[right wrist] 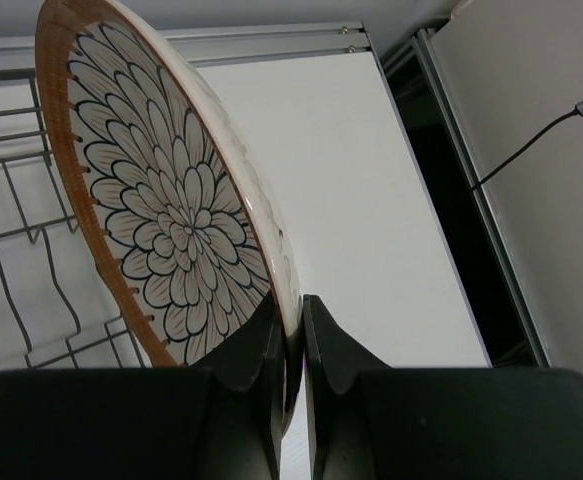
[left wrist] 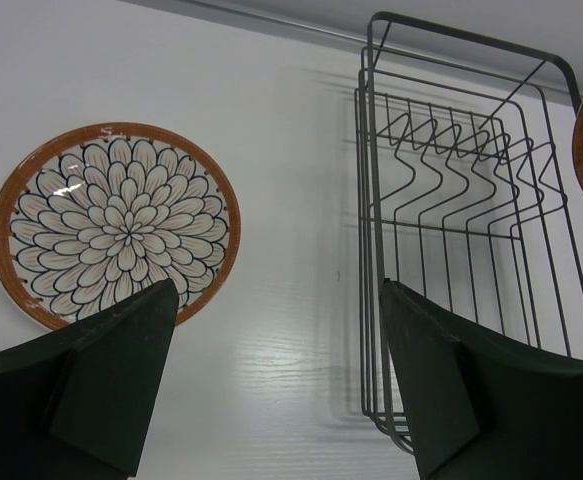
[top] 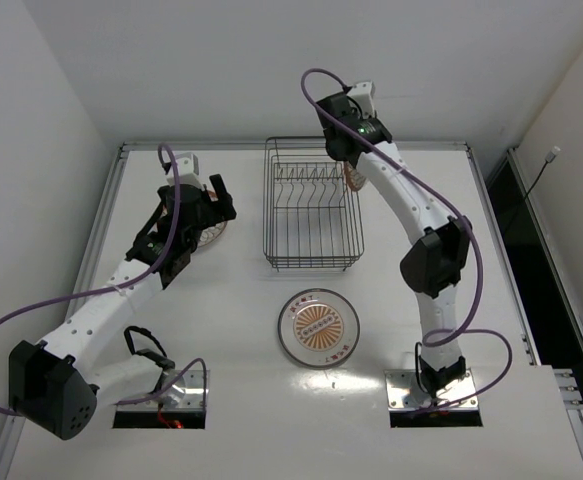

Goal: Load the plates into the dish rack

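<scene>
The black wire dish rack (top: 313,205) stands mid-table with no plate in it. My right gripper (top: 349,152) is shut on the rim of an orange-rimmed flower plate (right wrist: 171,200) and holds it on edge at the rack's far right corner (right wrist: 21,230). My left gripper (left wrist: 276,380) is open and empty above the table, between a second flower plate (left wrist: 116,222) lying flat and the rack (left wrist: 471,200). In the top view that plate (top: 212,236) is partly hidden under the left gripper (top: 206,205). A third plate (top: 318,327) with a pale grey rim lies flat in front of the rack.
A metal rail (top: 221,146) runs along the table's far edge. A dark gap (right wrist: 451,200) borders the table's right side, with a cable on the wall beyond it. The arm bases (top: 426,385) sit at the near edge.
</scene>
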Robot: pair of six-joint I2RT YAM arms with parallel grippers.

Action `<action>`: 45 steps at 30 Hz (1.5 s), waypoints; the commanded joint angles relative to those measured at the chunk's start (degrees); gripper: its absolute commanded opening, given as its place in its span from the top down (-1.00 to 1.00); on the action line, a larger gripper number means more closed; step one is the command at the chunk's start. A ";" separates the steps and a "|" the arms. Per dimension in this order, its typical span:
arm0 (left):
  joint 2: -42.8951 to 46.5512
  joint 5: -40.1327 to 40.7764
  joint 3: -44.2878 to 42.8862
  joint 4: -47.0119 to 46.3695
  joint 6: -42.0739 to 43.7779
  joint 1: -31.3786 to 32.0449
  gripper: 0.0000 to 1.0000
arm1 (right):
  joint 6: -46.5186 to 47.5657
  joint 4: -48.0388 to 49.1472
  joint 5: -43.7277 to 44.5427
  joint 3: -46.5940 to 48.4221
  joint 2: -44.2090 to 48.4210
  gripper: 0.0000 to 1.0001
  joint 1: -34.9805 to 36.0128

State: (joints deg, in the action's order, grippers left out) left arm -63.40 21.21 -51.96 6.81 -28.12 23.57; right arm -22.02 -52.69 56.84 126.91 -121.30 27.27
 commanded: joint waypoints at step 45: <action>1.52 -1.35 -2.35 -1.53 -1.15 0.25 -0.59 | 11.83 17.97 23.32 -3.34 -11.42 0.69 13.95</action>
State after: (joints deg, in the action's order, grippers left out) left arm -63.35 20.45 -51.96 6.83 -28.82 23.57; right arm -11.07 -36.67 76.25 123.20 -133.86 40.36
